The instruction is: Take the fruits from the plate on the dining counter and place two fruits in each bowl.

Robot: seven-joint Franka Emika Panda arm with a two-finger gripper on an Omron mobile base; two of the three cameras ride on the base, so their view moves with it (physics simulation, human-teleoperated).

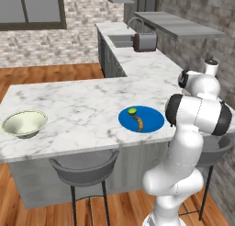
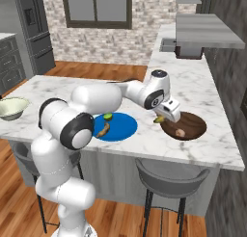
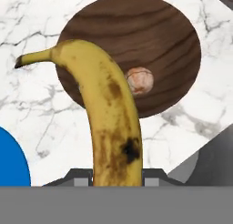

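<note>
A wide white marble-look dining counter (image 2: 202, 149) with grey veins carries everything. A flat round bright blue plate (image 2: 123, 127) holds a small round green lime (image 2: 108, 117) and one curved brown-yellow banana (image 2: 102, 130). To its right sits a dark round wooden bowl (image 2: 193, 125), grain streaked, with a small pale orange-brown fruit (image 3: 139, 80) inside. A cream-white shallow bowl (image 1: 25, 124) rests far left. The gripper (image 2: 164, 116) clamps a second spotted banana (image 3: 109, 114) above the wooden bowl's near edge.

White arm stretched forward and right, tool (image 2: 161, 118) angled down, jaws clamped.
</note>
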